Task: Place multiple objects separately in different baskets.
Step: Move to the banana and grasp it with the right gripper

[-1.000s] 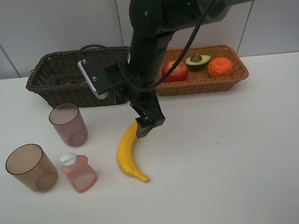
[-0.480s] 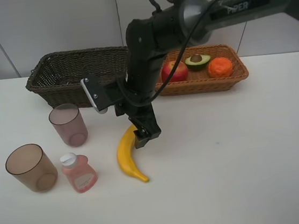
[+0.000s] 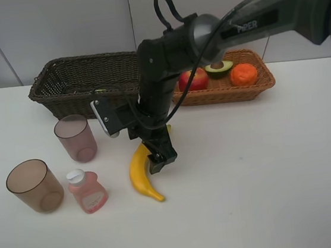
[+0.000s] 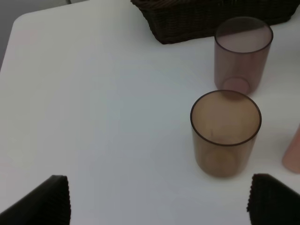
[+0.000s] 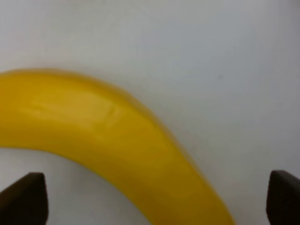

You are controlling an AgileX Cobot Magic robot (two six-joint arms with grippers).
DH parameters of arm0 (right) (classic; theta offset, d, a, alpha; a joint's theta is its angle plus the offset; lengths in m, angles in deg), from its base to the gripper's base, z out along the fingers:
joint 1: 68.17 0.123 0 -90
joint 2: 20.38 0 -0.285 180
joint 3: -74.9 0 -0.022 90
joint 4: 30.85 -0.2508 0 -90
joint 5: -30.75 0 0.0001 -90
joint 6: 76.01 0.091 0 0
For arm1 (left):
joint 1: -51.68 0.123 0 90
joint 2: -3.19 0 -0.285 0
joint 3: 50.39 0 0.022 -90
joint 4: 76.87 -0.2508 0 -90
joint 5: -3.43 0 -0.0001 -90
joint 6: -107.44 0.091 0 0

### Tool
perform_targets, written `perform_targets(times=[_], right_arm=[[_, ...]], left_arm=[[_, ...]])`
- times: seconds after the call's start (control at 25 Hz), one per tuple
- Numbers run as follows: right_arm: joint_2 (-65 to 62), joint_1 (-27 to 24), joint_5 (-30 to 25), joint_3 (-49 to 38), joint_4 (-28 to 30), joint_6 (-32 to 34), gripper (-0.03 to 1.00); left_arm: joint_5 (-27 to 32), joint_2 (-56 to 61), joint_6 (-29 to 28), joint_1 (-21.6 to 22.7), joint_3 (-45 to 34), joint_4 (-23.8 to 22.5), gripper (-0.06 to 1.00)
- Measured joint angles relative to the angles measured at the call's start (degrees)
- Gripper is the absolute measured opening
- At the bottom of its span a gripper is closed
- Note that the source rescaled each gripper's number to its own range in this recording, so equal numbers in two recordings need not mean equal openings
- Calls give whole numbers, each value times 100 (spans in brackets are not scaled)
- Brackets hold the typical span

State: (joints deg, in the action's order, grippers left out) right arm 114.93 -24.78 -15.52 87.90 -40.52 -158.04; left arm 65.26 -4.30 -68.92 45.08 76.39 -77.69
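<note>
A yellow banana (image 3: 140, 176) lies on the white table. My right gripper (image 3: 159, 158) hangs low over its upper half, open, with a finger on each side; the right wrist view shows the banana (image 5: 108, 133) between the fingers of that gripper (image 5: 152, 201), with bare table on both sides of it. The light basket (image 3: 222, 97) at the back right holds a red apple (image 3: 193, 80), a halved avocado (image 3: 219, 67) and a tangerine (image 3: 243, 74). The dark basket (image 3: 65, 81) stands at the back left. Two cups (image 3: 75, 137) (image 3: 34, 185) and a pink bottle (image 3: 87, 191) stand at the left. My left gripper (image 4: 159, 206) is open above the table near the cups (image 4: 225, 131) (image 4: 243, 54).
The right arm reaches from the upper right across the middle and hides part of both baskets' near ends. The left arm is outside the exterior high view. The dark basket's corner (image 4: 211, 14) lies just behind the farther cup.
The right arm has come down and toward the table's front, bringing its open gripper lower over the banana. The banana, cups and bottle have not moved.
</note>
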Motion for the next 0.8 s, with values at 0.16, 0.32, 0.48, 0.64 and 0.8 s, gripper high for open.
perform_targets(times=[0.16,0.32,0.48,0.64,0.8], right_arm=[[0,0,38,0,0,0,96],[0,0,43,0,0,0,96],[0,0,43,0,0,0,96],[0,0,43,0,5,0,96],[77,0,38,0,5,0,96]], left_arm=[[0,0,0,0,0,0,100],[0,0,0,0,0,0,100],[0,0,0,0,0,0,100],[0,0,0,0,0,0,100],[0,0,0,0,0,0,100]])
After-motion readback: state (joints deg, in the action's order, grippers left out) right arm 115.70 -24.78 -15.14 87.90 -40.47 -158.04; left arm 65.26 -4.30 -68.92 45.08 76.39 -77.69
